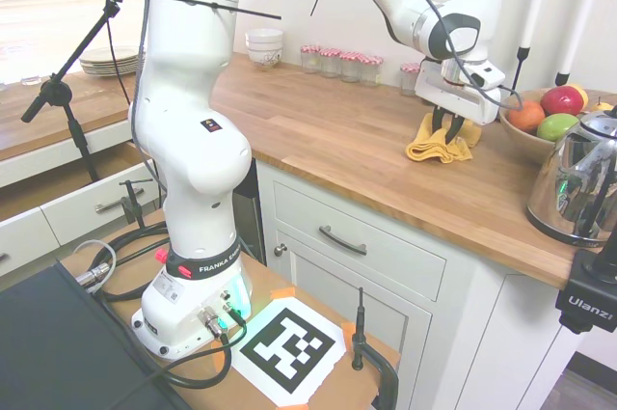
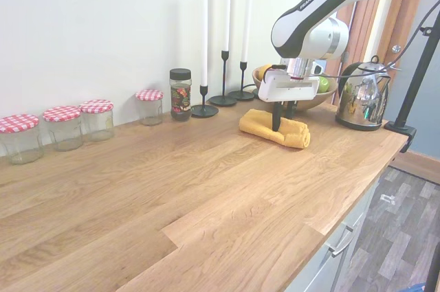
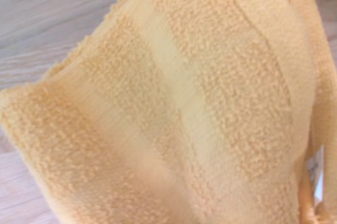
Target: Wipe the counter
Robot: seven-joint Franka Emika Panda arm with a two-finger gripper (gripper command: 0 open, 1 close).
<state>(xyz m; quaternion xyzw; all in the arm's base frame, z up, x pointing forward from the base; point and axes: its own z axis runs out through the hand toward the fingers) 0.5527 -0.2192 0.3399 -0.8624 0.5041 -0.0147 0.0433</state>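
The long butcher-block desk [image 1: 366, 154] of warm-brown planks runs across white panelled cabinets [image 1: 376, 265] with metal bar handles. A folded yellow terry towel [image 2: 275, 128] lies on the desk toward its far end, near the fruit bowl [image 1: 525, 135] and the steel kettle [image 2: 361, 95].

The white Franka arm reaches over the desk and its end effector [image 1: 444, 132] points straight down onto the towel. In both exterior views the dark fingers [image 2: 276, 117] stand on either side of a raised fold, drawn close against the cloth, so the end effector is pinching the towel. In the first exterior view the towel bunches up around the fingers, with its lower edges resting on the wood. The wrist view is filled by the towel's looped pile with a smoother woven band across it; a strip of pale desk shows along one side, and the picture is soft.

Against the wall stand four glass jars with red-and-white checked lids [image 2: 65, 127] in a row, then a taller jar with a black lid [image 2: 181, 94], then three white candles in black holders [image 2: 223, 45]. The bowl holds a red apple [image 1: 562, 99], a green apple and an orange fruit. At the other end of the desk sits a stack of white bowls [image 1: 264, 46]. The middle of the desk, between the jars and the front edge, is bare wood.
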